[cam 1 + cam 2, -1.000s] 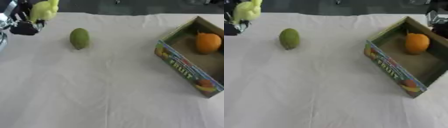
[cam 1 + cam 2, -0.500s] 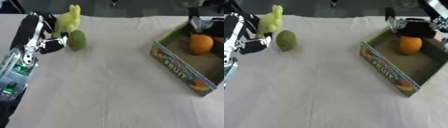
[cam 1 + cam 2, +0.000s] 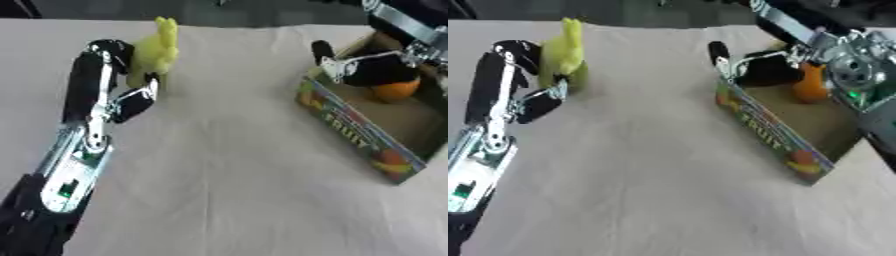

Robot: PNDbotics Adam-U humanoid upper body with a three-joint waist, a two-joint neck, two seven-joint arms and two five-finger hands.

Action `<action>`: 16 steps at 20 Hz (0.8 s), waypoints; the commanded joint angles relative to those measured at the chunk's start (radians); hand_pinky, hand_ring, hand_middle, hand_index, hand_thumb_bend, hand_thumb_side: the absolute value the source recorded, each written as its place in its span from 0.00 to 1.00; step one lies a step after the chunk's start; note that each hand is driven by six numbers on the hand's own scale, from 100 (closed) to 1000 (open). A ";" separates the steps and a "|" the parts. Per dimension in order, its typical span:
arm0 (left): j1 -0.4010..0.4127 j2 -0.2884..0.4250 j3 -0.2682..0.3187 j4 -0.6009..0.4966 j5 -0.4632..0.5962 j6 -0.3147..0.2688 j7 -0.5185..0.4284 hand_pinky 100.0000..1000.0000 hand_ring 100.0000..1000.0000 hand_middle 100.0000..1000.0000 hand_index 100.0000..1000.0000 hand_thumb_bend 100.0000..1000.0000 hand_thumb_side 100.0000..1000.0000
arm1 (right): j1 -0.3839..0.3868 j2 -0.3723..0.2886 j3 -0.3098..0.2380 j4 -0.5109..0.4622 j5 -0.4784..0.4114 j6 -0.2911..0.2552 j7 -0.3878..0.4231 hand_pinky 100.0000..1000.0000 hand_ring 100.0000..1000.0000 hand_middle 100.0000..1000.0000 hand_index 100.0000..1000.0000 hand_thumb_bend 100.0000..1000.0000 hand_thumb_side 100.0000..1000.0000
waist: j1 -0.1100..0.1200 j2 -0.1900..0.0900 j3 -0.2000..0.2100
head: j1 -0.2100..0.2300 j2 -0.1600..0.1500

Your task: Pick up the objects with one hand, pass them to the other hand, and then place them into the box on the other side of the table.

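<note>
Gripping a yellow-green object (image 3: 155, 50), left hand (image 3: 118, 75), right hand (image 3: 363, 67) open over box (image 3: 354, 130), partly hiding orange (image 3: 395, 90).

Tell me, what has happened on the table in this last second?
The left hand, holding a yellow thing, has come in from the left to the green fruit, which it now mostly hides. The right hand has appeared over the box, above the orange. The camera also shifted. Orange and box stayed put.

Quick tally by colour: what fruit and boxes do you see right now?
Green fruit, mostly hidden behind the left hand: 1
Orange fruit, in the box: 1
Box: 1
Total: 3
</note>
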 commanded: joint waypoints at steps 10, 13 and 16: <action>-0.011 -0.058 -0.042 0.018 0.006 -0.127 -0.013 0.28 0.42 0.40 0.42 0.00 0.00 | -0.101 0.089 0.082 0.095 0.136 -0.073 0.033 0.93 0.92 0.90 0.87 0.00 0.33 | -0.007 -0.031 0.020 | -0.023 0.018; -0.019 -0.048 -0.044 0.028 0.064 -0.212 -0.074 0.28 0.42 0.40 0.42 0.00 0.00 | -0.115 0.089 0.094 0.067 0.166 -0.196 0.005 0.92 0.91 0.87 0.84 0.00 0.32 | -0.008 -0.033 0.022 | -0.021 0.021; -0.028 -0.038 -0.040 0.029 0.097 -0.256 -0.108 0.28 0.42 0.40 0.43 0.00 0.00 | -0.125 0.092 0.097 0.057 0.173 -0.297 -0.010 0.92 0.91 0.87 0.83 0.00 0.33 | -0.009 -0.034 0.025 | -0.022 0.021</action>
